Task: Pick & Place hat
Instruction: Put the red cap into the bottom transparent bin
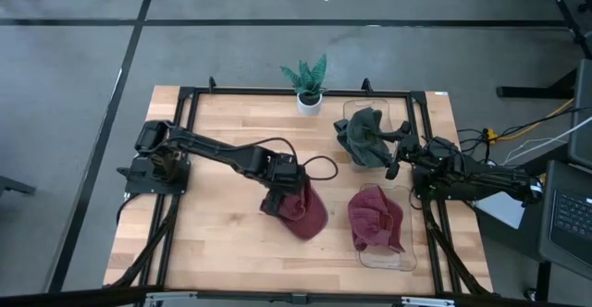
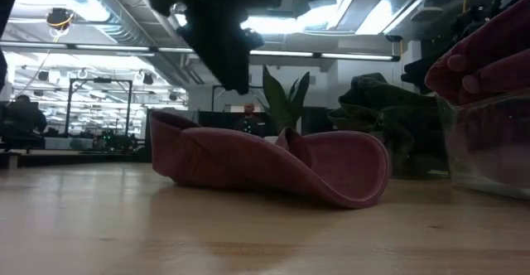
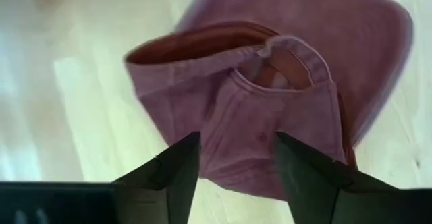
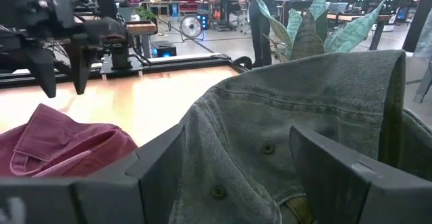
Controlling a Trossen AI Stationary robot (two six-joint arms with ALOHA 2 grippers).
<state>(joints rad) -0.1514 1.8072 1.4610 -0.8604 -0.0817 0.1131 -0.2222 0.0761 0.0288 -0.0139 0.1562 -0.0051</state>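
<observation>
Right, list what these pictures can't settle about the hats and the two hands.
- Maroon hat on the table: high view, the left hand covers its near edge; contact unclear.
- Left hand: low view, top edge cuts it off.
- Second maroon hat in the clear bin: low view, right edge crops it.
- Green hat: right wrist view, it fills part of the frame, hiding its bin; the right hand hovers open.
</observation>
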